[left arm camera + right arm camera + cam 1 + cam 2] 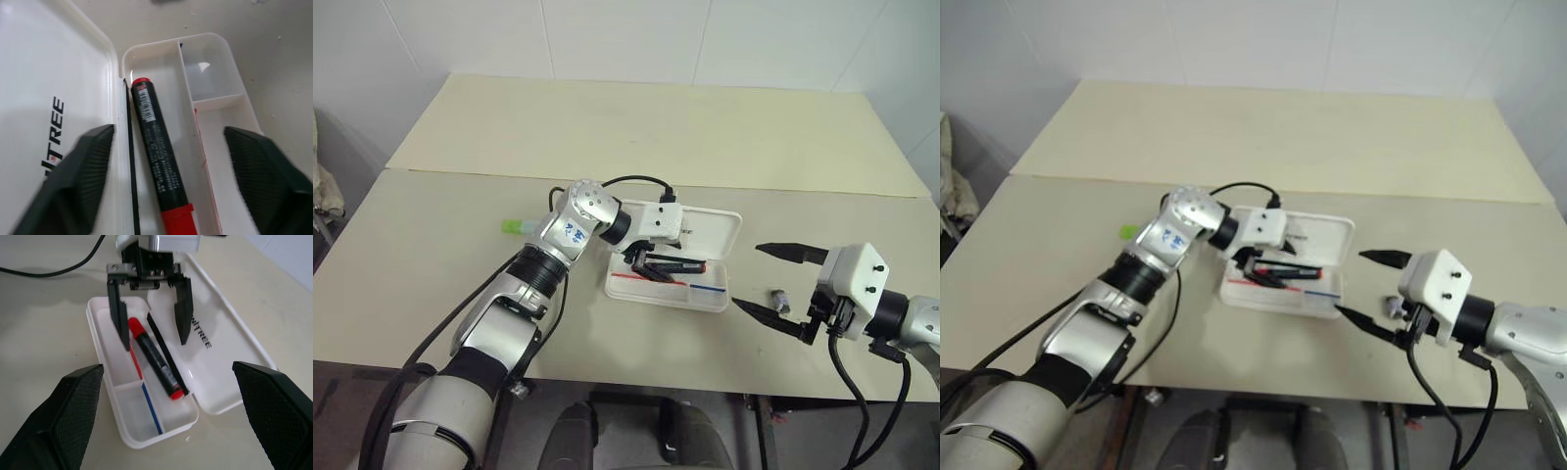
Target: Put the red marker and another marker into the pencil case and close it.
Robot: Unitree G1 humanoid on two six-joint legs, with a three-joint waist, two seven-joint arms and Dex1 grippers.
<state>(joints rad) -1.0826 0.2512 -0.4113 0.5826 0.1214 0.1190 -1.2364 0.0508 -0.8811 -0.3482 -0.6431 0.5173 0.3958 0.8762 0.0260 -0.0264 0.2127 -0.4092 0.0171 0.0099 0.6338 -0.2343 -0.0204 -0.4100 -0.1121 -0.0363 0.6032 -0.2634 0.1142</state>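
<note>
The pencil case (215,377) is lying open with the red marker (154,356) resting inside along its hinge side. The left gripper (151,316) is hovering spread wide just above the marker, not gripping it. The right gripper (781,284) is waiting wide open beside the case. The green highlighter (515,226) is lying on the table (431,255), well apart from the case.

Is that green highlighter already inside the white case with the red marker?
No: the green highlighter lies on the table behind the left arm, while the pencil case holds just the red marker.

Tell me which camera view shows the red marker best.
The left wrist view: the red marker lies large in the pencil case, label readable. The right wrist view shows its whole length; in the eye views it is small, partly behind the left gripper.
</note>
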